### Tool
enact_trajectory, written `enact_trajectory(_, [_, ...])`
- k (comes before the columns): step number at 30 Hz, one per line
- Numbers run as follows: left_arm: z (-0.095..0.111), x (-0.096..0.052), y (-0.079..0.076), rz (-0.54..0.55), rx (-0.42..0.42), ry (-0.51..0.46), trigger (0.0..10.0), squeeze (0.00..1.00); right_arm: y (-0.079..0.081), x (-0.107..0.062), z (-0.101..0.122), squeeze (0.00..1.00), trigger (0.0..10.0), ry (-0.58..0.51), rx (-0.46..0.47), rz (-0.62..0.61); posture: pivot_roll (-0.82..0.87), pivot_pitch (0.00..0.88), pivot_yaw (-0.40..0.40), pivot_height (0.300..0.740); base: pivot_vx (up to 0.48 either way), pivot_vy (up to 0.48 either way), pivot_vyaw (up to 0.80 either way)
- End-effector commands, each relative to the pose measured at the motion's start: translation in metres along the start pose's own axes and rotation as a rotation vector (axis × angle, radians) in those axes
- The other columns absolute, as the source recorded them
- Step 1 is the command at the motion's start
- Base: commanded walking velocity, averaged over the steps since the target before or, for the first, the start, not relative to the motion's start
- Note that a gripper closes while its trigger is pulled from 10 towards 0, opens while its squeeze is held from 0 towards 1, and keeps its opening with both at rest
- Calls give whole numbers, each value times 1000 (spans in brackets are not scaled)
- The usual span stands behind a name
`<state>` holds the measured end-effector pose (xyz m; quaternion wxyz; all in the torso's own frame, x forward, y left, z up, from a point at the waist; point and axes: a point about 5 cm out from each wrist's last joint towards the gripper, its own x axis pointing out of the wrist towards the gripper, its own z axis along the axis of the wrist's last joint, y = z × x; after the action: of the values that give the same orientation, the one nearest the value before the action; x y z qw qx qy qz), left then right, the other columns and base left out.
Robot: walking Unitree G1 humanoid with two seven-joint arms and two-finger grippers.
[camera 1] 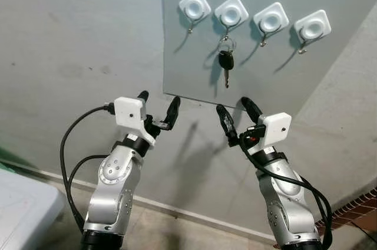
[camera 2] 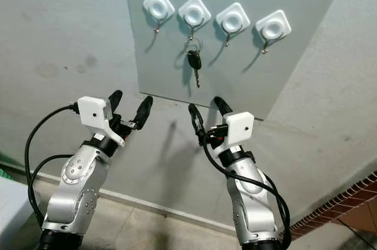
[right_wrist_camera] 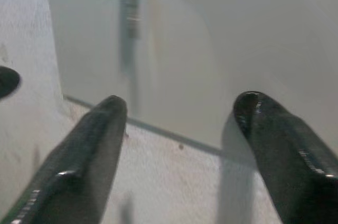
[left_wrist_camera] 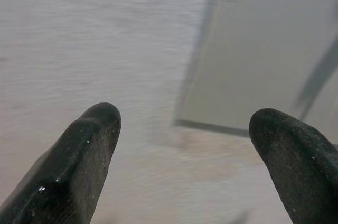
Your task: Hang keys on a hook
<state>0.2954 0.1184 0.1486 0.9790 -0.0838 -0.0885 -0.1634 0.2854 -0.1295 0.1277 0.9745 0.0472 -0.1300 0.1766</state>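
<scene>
Although the keys [camera 1: 226,61] already hang from the second hook [camera 1: 231,12] of the four on the grey panel [camera 1: 306,79], both arms are raised close under them, so trouble is possible. The right claw [camera 1: 234,110] stands just below the key, a little to its right side, with its two black fingers spread wide and nothing between them. The left claw [camera 1: 158,104] is on the other side of the right claw, near the lower corner of the panel, equally spread and empty.

In my judgement the main risk is a knock. If the right claw rises or swings toward the panel, a fingertip may strike the hanging key and lift the ring off the small hook, and the keys would fall to the floor. A push against the panel itself may also shake the ring loose, because the hook looks shallow. A retreat downward and away from the wall seems the safe move.

From the head views one sees the whole row of hooks, the ring and both arms together. From the right wrist view one sees instead a blurred key blade [right_wrist_camera: 130,7] beyond the fingertips [right_wrist_camera: 103,123], which shows how near the claw points to it. Its twin on the left wrist looks at the panel's bottom edge [left_wrist_camera: 211,126] and bare wall.
</scene>
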Motion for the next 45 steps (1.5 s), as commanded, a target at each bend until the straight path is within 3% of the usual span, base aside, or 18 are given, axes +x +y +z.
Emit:
enact_trajectory(1, [-10,-3,5,24,13,27,10000,0,-30,-24,-26,1000,10000,139,7,-166,28,21,-32,740,0,0,0])
enact_trajectory(3, [-20,-5,8,33,14,53,10000,0,-33,-29,-38,1000,10000,186,0,-185,30,21,-31,740,0,0,0])
enact_trajectory(4, [-37,-7,12,52,22,111,10000,0,-34,-37,-52,1000,10000,241,-1,-189,32,20,-30,740,0,0,0])
enact_trajectory(6, [-43,-8,14,61,24,133,10000,0,-34,-39,-56,1000,10000,259,-2,-190,33,20,-30,740,0,0,0])
enact_trajectory(8, [-75,-16,17,71,34,240,10000,0,-33,-49,-77,1000,10000,344,-5,-197,35,21,-30,740,0,0,0])
enact_trajectory(9, [-75,-16,17,71,34,240,10000,0,-33,-49,-77,1000,10000,344,-5,-197,35,21,-30,740,0,0,0])
enact_trajectory(14, [-120,-36,18,94,26,424,10000,0,-36,-70,-108,1000,10000,508,-22,-227,24,23,-23,740,0,0,0])
enact_trajectory(21, [-150,-57,10,70,35,564,10000,0,-38,-102,-136,969,10000,722,-20,-261,19,28,-19,740,0,0,0])
enact_trajectory(22, [-154,-60,9,69,39,590,10000,0,-38,-107,-139,384,10000,755,-21,-266,19,28,-19,740,0,0,0])
enact_trajectory(23, [-160,-66,9,81,34,631,10000,0,-37,-118,-145,0,10000,810,-3,-279,13,22,-17,740,0,0,0])
enact_trajectory(26, [-166,-72,9,95,24,664,10000,0,-36,-128,-150,0,10000,871,-16,-285,16,17,-17,740,0,0,0])
enact_trajectory(29, [-177,-89,10,108,29,763,10000,0,-35,-148,-158,0,10000,961,8,-331,8,12,-14,740,0,0,0])
enact_trajectory(37, [-191,-120,18,174,21,904,10000,0,-34,-175,-164,0,10000,1065,33,-370,4,0,-12,740,0,0,0])
enact_trajectory(41, [-196,-146,30,258,-7,981,10000,0,-33,-199,-167,0,10000,1153,12,-366,-2,0,-2,740,0,0,0])
enact_trajectory(45, [-197,-159,39,322,-21,1010,10000,0,-33,-207,-168,0,10000,1180,15,-380,-3,2,0,740,0,0,128])
